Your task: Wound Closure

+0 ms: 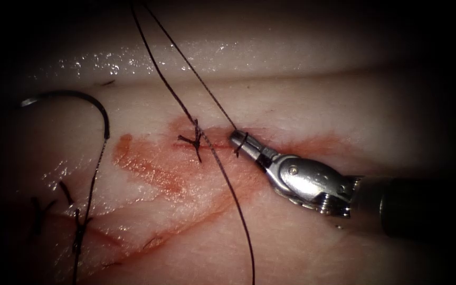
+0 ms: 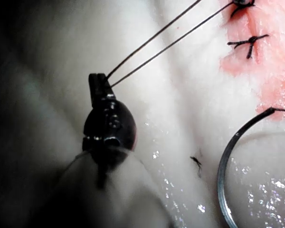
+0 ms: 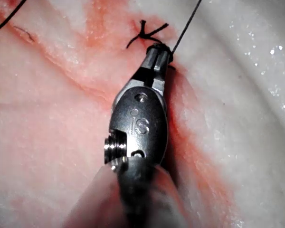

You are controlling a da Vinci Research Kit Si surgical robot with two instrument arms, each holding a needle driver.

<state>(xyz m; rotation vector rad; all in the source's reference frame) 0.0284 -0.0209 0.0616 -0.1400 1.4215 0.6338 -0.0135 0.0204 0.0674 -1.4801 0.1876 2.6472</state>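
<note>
My right tool [image 1: 237,140] [image 3: 157,51] comes in from the right and rests its tip on the cut [image 1: 217,145]. Its jaws are shut on the thread, and a turn of thread wraps around the tip. My left tool [image 2: 99,78] is shut on two strands of thread [image 2: 152,45], which run taut up and away from the wound [image 1: 162,79]. One strand ends at the right tool's tip; the other passes a tied knot [image 1: 196,140] and trails toward the near edge. The curved needle [image 1: 88,97] [image 2: 222,175] lies loose on the tissue at far left, held by neither tool.
Red fluid [image 1: 149,169] stains the tissue [image 1: 344,105] around the cut. Older stitches with short cut ends [image 1: 77,227] sit at lower left. Thread from the needle's end runs down past them [image 1: 93,184]. A small dark thread scrap [image 2: 196,162] lies near the needle.
</note>
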